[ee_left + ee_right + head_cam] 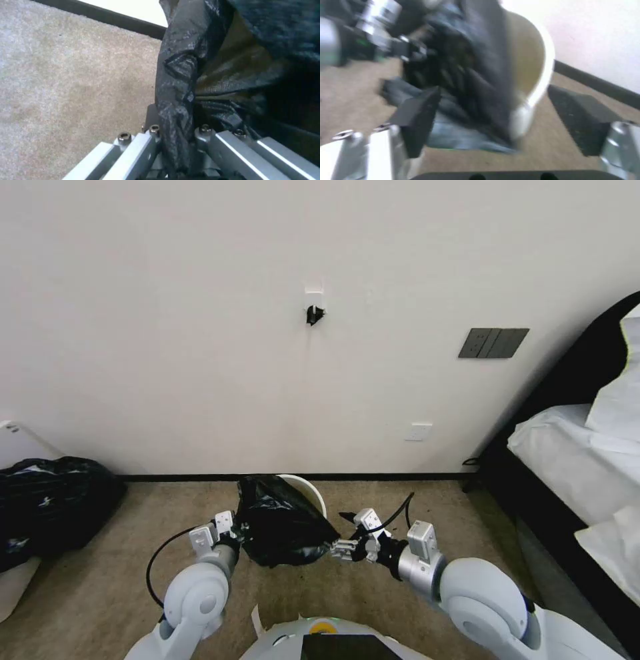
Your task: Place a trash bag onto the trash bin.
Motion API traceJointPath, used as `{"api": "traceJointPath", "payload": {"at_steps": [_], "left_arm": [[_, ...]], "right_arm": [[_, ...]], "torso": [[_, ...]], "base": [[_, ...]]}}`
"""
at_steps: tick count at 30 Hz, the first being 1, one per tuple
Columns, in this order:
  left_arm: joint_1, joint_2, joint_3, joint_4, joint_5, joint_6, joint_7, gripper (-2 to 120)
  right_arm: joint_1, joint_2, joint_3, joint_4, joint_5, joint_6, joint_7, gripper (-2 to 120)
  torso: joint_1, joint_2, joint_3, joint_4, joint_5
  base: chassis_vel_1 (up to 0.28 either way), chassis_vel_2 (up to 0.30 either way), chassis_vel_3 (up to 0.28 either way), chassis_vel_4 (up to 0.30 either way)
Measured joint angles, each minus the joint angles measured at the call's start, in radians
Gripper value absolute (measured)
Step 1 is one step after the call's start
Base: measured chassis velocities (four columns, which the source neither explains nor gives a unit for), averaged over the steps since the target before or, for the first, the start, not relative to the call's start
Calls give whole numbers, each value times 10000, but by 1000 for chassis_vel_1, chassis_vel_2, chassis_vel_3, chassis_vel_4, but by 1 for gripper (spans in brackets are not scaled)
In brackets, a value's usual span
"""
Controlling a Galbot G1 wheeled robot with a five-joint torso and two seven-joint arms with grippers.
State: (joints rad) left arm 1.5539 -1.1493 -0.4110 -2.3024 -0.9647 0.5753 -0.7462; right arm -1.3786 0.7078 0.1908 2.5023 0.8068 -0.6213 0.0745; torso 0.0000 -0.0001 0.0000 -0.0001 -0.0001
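Observation:
The glossy black trash bag hangs crumpled over the near side of the white trash bin, whose rim curves out behind it by the wall. My left gripper is shut on the bag's left edge. The left wrist view shows the plastic pinched between its metal fingers. My right gripper sits at the bag's right corner and is open. In the right wrist view its black pads stand wide apart, with the bag and the bin's rim beyond them.
A large bulging black bag lies on the carpet at the far left. A bed with white sheets runs along the right. The wall and its dark baseboard stand just behind the bin.

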Motion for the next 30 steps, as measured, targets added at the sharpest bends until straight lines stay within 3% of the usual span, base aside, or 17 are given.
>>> {"api": "traceJointPath", "payload": {"at_steps": [5, 15, 22, 30], "left_arm": [[-14, 18, 16, 22, -25, 35, 22, 3], [22, 228, 349, -318, 286, 282, 143, 3], [26, 402, 665, -455, 801, 533, 410, 3], [139, 489, 727, -539, 1053, 662, 560, 2]], "right_arm": [[527, -2, -242, 0, 5, 670, -755, 99], [2211, -213, -1368, -472, -1152, 817, -807, 100], [4985, -18, -4357, -1402, -2890, 858, -1041, 100], [6490, 465, -6225, -2459, -4637, 1151, -1102, 100]], "torso": [[0, 0, 0, 1, 0], [0, 0, 0, -2, 0], [0, 0, 0, 3, 0], [0, 0, 1, 1, 1]], "base": [[0, 0, 0, 0], [0, 0, 0, 0], [0, 0, 0, 0], [0, 0, 0, 0]]}}
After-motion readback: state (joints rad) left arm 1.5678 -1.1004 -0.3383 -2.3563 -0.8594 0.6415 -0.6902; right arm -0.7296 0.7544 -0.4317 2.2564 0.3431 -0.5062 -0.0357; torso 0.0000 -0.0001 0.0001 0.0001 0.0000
